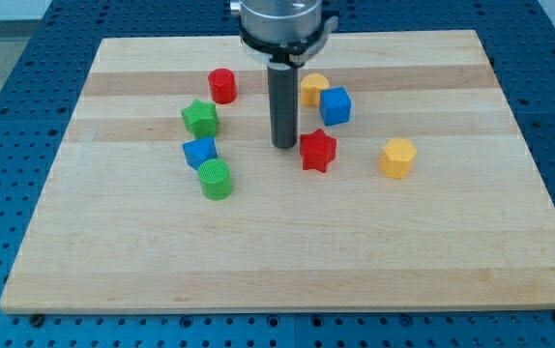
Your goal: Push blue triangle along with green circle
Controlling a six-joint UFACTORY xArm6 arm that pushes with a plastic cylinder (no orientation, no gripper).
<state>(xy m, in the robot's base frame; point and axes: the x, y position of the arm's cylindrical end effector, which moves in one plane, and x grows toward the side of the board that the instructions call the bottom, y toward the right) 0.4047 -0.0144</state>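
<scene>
The arm carries no pincer, so nothing spread, pressed together or pinching can be reported; a straight dark rod is seen instead, and my tip is set down on the wooden surface near its middle, toward the view's top. No block is touched by my tip. Just to its right, the red star is found, close but apart. Farther up and to the right, the yellow block and the blue cube are placed touching one another. The yellow hexagon is set well apart at the view's right.

The blue triangle is located to the left of my tip, at nearly the same height in the view, with bare board between them. The green circle is seen directly below it and slightly to the right, touching or nearly touching it. Above the blue triangle, the green star is placed, and the red cylinder lies farther up.
</scene>
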